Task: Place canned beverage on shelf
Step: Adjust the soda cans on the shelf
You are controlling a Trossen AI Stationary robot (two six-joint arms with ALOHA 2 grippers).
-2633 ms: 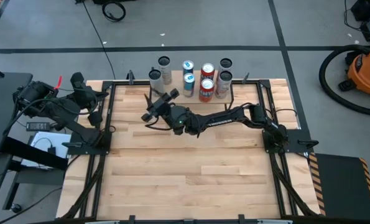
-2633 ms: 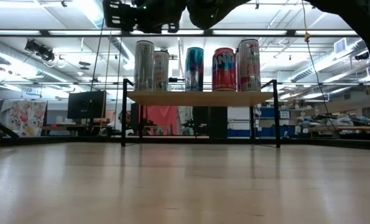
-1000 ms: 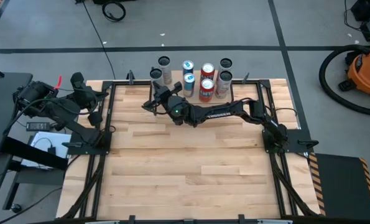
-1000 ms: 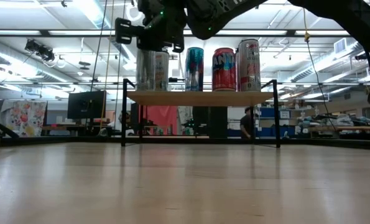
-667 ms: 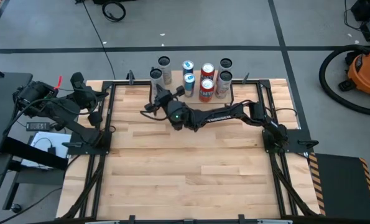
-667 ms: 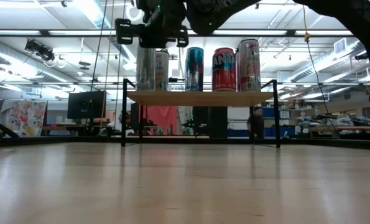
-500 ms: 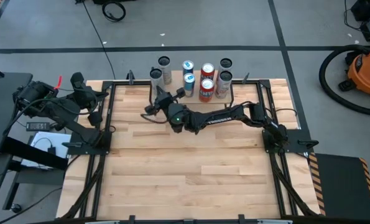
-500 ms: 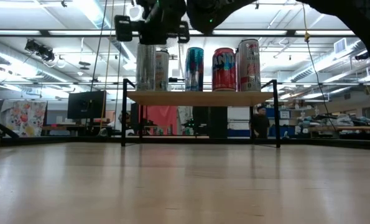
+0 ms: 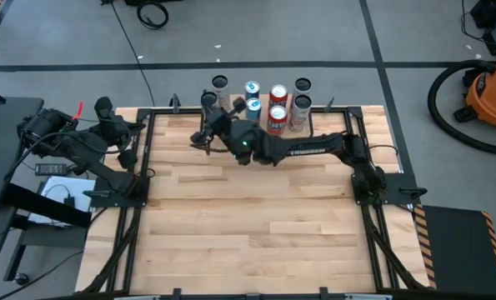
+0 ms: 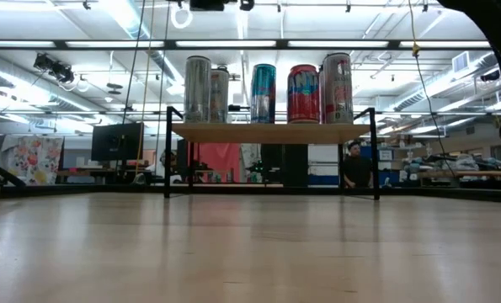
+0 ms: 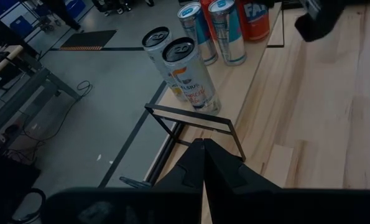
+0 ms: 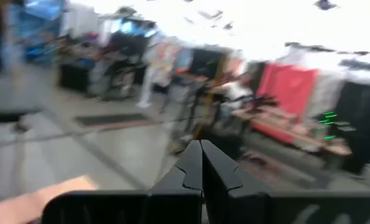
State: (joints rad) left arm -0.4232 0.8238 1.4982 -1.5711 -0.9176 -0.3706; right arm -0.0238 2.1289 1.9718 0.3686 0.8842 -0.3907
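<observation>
Light-wood shelf (image 10: pixel 271 132) on thin black legs stood at the table's (image 9: pixel 256 225) far edge, carrying the tall cylindrical metal cans (image 10: pixel 265 93) upright in a close cluster. Right gripper (image 9: pixel 207 136), fingers together and empty, hung near the silver cans (image 9: pixel 214 93). Left gripper (image 11: pixel 203 163), pressed together, waited at the table's left edge.

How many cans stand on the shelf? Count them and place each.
8, all on the shelf. Back row: can, can, can, can. Front row: can, can, can, can. The right arm may hide more.
</observation>
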